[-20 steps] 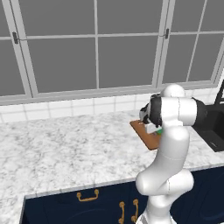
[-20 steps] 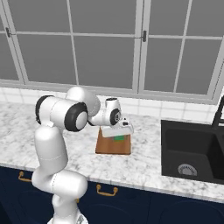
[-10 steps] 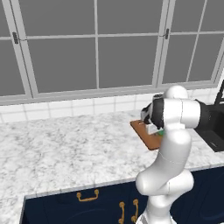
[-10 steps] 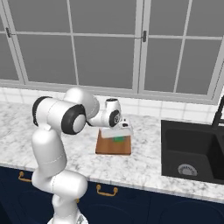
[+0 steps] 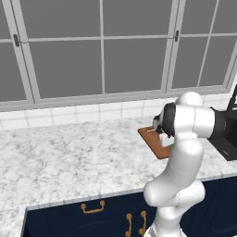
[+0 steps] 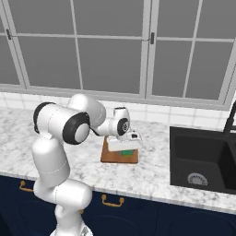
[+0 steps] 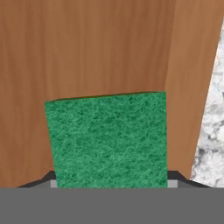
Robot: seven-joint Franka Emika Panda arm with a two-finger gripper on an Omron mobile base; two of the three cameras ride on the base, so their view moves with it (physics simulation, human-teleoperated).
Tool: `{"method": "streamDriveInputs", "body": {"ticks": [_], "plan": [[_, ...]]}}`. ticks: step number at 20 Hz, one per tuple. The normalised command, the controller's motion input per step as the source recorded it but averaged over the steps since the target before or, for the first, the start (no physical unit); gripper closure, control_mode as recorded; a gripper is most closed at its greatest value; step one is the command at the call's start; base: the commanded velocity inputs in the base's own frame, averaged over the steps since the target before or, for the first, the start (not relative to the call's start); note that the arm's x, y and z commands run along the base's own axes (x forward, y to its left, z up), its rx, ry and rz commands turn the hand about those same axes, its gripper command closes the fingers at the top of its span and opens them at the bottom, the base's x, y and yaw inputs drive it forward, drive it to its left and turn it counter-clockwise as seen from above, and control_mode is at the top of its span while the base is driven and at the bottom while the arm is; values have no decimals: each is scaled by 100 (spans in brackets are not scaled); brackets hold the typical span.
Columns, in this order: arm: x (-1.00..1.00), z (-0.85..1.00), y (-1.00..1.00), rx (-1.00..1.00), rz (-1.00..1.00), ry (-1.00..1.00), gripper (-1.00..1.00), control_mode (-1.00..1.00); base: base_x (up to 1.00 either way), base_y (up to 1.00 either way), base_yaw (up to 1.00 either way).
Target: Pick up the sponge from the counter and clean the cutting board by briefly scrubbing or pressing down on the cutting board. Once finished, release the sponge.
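Note:
The brown wooden cutting board [image 6: 111,157] lies on the speckled marble counter [image 6: 152,177], just left of the sink. The sponge [image 6: 125,152] rests green side up on the board under the white hand. In the hand view the sponge [image 7: 107,140] covers the lower middle of the cutting board [image 7: 105,48], with counter [image 7: 212,131] showing at the right. My gripper [image 7: 109,181] points down at the board, and a dark fingertip [image 7: 46,178] sits tight against each side of the sponge. From the left base view, the cutting board [image 5: 155,141] is partly hidden behind my forearm.
A black sink [image 6: 203,159] with a dark faucet [image 6: 229,120] is set into the counter right of the board. A white tiled backsplash [image 6: 152,113] and large windows run along the back. Open counter [image 5: 69,152] stretches to the left.
The jaws have closed in against the sponge's sides. The hand has stayed low over the cutting board, with a small shift toward the board's front edge.

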Motion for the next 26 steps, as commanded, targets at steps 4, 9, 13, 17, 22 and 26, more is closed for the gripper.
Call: {"method": "streamDriveInputs", "body": {"ticks": [4, 9, 13, 17, 22, 26], "plan": [[-26, -95, 0, 0, 4, 7, 100, -100, 0, 0, 0], [20, -31, 19, 9, 5, -38, 100, -100, 0, 0, 0], [52, -8, 46, 10, 3, -34, 100, -100, 0, 0, 0], [81, -46, 62, 1, 0, -11, 100, -100, 0, 0, 0], [40, -97, 35, 0, 0, -1, 100, -100, 0, 0, 0], [-89, -97, 15, 0, 0, -19, 100, -100, 0, 0, 0]]}}
